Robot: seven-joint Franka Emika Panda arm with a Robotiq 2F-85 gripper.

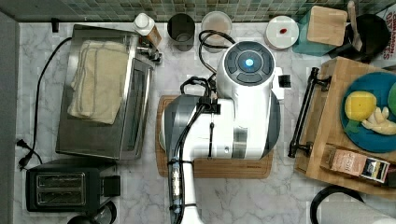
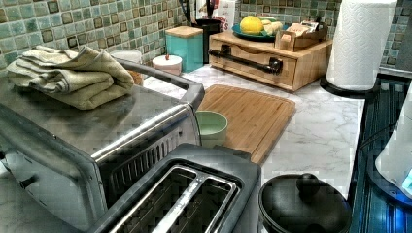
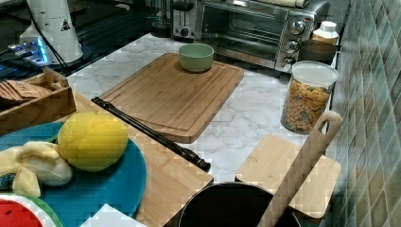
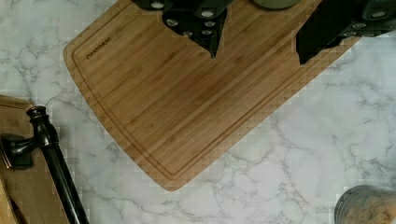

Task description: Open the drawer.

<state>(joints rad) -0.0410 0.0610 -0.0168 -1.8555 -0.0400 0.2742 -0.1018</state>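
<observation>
The drawer [image 2: 291, 71] is the light wooden front of a box-like unit [image 1: 333, 140] at the top view's right, and it sits flush with the unit. Its long black bar handle [image 1: 304, 113] runs along the front, and this handle [image 2: 245, 59] also crosses the left view and the right view [image 3: 151, 132]. In the wrist view my gripper [image 4: 257, 58] hovers open above the cutting board [image 4: 177, 107], with nothing between its black fingers [image 4: 212, 28]. The handle [image 4: 56, 163] lies off to one side, well apart from the fingers. My white arm [image 1: 233, 116] covers the board's middle in the top view.
A green bowl [image 2: 211, 127] stands on the cutting board beside the toaster oven [image 2: 97, 136]. A blue plate [image 1: 373, 140] of toy food rests on the unit. A paper towel roll [image 2: 357, 43], a cereal jar [image 3: 307, 97], a black toaster [image 1: 65, 189] and a pot [image 3: 231, 205] stand around.
</observation>
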